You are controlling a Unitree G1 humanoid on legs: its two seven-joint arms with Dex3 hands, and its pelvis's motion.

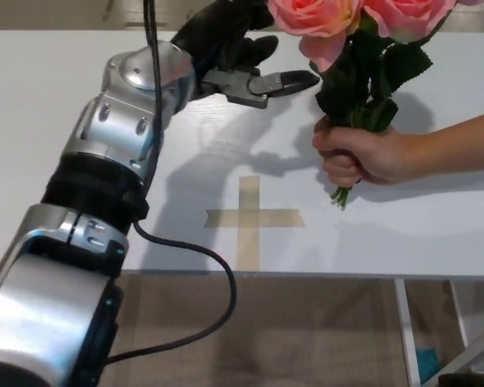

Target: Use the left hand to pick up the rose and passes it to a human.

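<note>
Your left hand hangs above the white worktop, its fingers spread a little and holding nothing; their tips point toward the rose but stop just short of its leaves. The rose, a bunch of pink blooms with dark green foliage, stands upright at the upper right, its stems gripped in a person's hand that reaches in from the right edge. Below and between the two hands, a cross of tan tape lies flat on the worktop near its front edge. Your right hand does not show.
</note>
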